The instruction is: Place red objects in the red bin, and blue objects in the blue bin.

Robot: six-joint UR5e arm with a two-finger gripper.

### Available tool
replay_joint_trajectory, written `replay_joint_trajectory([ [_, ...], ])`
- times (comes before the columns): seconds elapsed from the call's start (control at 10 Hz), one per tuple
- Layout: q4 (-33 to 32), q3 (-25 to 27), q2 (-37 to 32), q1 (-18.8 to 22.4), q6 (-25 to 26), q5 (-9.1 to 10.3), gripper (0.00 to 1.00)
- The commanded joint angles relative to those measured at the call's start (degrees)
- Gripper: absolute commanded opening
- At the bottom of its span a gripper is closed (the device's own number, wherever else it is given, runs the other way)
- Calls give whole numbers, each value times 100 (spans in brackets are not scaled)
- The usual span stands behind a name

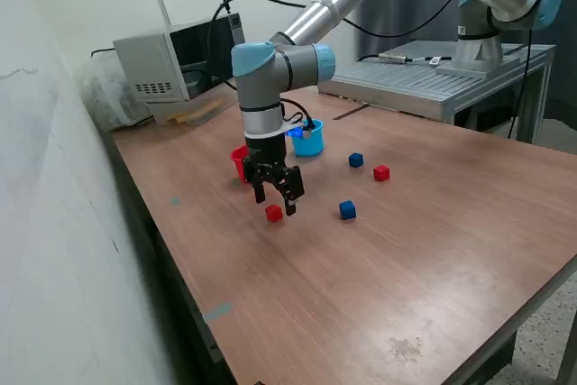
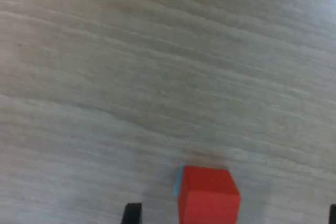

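Now the gripper (image 1: 274,201) hangs low over the tabletop (image 1: 361,268), jaws spread wide around a red cube (image 1: 274,214) without touching it. Just behind the arm stand the red cup (image 1: 239,162) and light blue cup (image 1: 308,140); another red cube (image 1: 381,172) and two blue cubes (image 1: 347,210) lie to the exterior view's right.

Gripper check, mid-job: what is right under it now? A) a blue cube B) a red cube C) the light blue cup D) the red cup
B: the open gripper hangs over a red cube on the table, and the wrist view shows that cube between the fingertips, not gripped.
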Motion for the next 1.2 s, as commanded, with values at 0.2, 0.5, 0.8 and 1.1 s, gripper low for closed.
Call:
replay_joint_trajectory([
  [0.2,-14,23,31,-20,5,-4,100],
  [0.5,-14,93,31,-20,5,-4,100],
  [0.8,-23,85,65,-20,5,5,100],
  [1.1,-93,76,75,-11,75,14,0],
])
